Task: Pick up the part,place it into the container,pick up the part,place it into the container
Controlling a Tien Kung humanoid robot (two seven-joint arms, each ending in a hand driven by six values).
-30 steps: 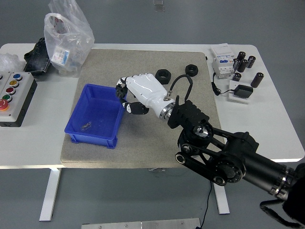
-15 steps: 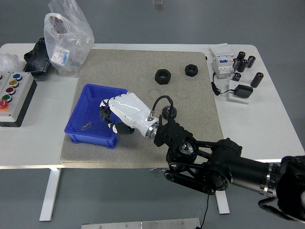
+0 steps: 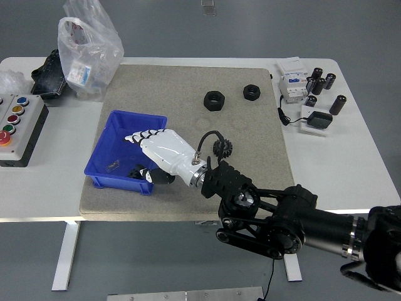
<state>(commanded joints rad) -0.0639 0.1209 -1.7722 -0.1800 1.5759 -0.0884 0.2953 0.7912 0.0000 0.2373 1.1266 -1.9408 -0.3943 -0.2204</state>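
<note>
My right hand [image 3: 145, 153], white with a black arm, reaches from the lower right over the right half of the blue container [image 3: 108, 135]. Its fingers [image 3: 139, 135] are stretched out and hold nothing. A black part [image 3: 135, 170] lies on the container's floor just below the hand, near the front wall. A small metal piece [image 3: 113, 166] also lies in the container. A black gear [image 3: 222, 148] sits on the grey mat [image 3: 250, 132] beside my wrist. Two black nuts [image 3: 213, 100] [image 3: 251, 91] lie further back on the mat. My left arm is not in view.
A clear plastic bag [image 3: 88, 47] with a box stands at the back left. A button box [image 3: 17, 125] sits at the left edge. A white electrical unit [image 3: 292, 80], several black cylinders [image 3: 319, 81] and a black adapter [image 3: 318, 120] are at the back right.
My right hand moved from the mat's middle left and forward over the container, carrying a black part. Its fingers have opened and the part now lies in the container.
</note>
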